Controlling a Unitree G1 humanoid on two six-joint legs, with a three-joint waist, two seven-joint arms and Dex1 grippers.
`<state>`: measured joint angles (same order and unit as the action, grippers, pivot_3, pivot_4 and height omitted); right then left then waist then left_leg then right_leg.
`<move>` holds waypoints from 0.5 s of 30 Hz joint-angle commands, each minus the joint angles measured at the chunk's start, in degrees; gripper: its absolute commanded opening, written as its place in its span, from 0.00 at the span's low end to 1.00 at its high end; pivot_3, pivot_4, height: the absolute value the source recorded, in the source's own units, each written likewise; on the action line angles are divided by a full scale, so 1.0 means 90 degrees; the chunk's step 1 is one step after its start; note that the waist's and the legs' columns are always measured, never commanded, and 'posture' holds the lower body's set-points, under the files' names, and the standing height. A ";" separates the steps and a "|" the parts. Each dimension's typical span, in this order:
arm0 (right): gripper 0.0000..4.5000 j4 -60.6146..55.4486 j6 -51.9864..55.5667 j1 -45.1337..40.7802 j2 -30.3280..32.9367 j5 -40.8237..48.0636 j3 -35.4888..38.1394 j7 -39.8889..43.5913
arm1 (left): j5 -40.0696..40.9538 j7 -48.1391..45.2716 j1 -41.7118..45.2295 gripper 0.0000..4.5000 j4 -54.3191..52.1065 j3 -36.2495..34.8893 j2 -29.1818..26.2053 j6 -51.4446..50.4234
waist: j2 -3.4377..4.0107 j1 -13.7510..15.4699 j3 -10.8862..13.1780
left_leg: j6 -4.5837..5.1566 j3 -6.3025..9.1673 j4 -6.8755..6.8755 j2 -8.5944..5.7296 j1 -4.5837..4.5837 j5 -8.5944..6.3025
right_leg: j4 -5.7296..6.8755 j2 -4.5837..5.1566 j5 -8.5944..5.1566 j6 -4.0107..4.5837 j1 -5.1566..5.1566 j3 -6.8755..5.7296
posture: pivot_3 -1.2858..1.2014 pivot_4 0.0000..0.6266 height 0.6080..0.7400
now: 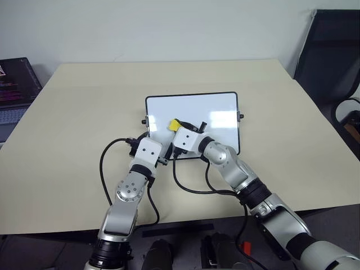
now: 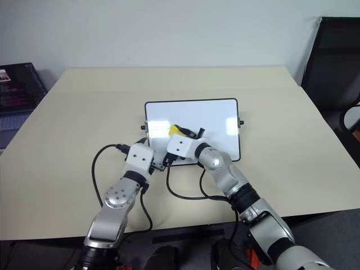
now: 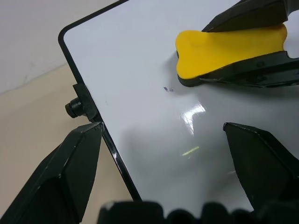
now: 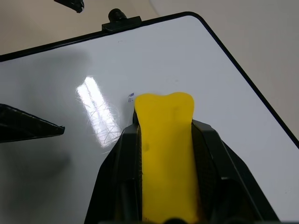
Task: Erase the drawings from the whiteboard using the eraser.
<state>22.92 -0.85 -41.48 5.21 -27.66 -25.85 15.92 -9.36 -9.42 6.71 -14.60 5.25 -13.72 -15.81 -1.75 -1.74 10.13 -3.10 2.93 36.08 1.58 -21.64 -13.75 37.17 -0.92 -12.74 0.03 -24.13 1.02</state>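
Observation:
The whiteboard [image 1: 216, 107] lies flat on the beige table [image 1: 84, 112], black-framed, with a knob [image 1: 241, 117] on each short side. My right gripper [image 4: 163, 125] is shut on the yellow eraser [image 1: 175, 124], whose front end rests on the board's left part. One small dark blue remnant of the drawings [image 4: 131, 96] sits just beside the eraser's tip, also visible as a tiny ink mark [image 3: 168, 88]. My left gripper [image 3: 163, 163] is open and straddles the board's left edge near the knob [image 3: 74, 108], one finger [image 3: 70, 172] over the table, the other [image 3: 261, 163] over the board.
A laptop [image 1: 14, 84] sits at the table's far left and a black chair [image 1: 332, 56] stands at the right. Black cables [image 1: 107, 169] loop from both wrists over the near table.

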 commanded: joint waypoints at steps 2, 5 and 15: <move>0.25 0.0225 -0.0081 -0.0159 -0.0273 0.0222 -0.0022 0.0149 | 0.0004 0.0042 -0.0055 1.00 -0.0249 -0.0131 -0.0016 0.0052 | 0.0000 -0.0012 0.0000 | 0.0000 0.0000 0.0000 0.0000 0.0000 0.0000 | 0.0000 0.0000 0.0000 0.0000 0.0000 0.0001 | 0.52 0.24 1.00; 0.25 0.0514 -0.0094 -0.0351 -0.0498 0.0244 -0.0122 0.0237 | -0.0034 0.0108 -0.0155 1.00 -0.0376 -0.0242 -0.0043 0.0028 | 0.0000 -0.0042 0.0000 | 0.0000 -0.0004 -0.0001 0.0005 0.0006 0.0000 | 0.0003 0.0000 0.0000 0.0000 0.0000 0.0003 | 0.52 0.24 1.00; 0.25 0.1330 -0.0226 -0.0891 -0.0709 0.0279 0.0021 0.0156 | -0.0119 0.0124 -0.0200 1.00 -0.0448 -0.0212 -0.0020 -0.0019 | 0.0000 -0.0013 0.0000 | 0.0000 -0.0003 0.0000 0.0001 0.0005 0.0000 | 0.0003 0.0000 0.0000 0.0000 0.0001 0.0001 | 0.52 0.24 1.00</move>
<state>34.34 -2.97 -48.19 -1.34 -25.65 -27.07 18.54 -9.89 -9.00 4.66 -15.63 4.00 -13.82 -16.25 -1.74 -1.86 10.14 -3.10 2.91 36.08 1.60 -21.59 -13.75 37.20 -0.92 -12.74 0.04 -24.13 1.02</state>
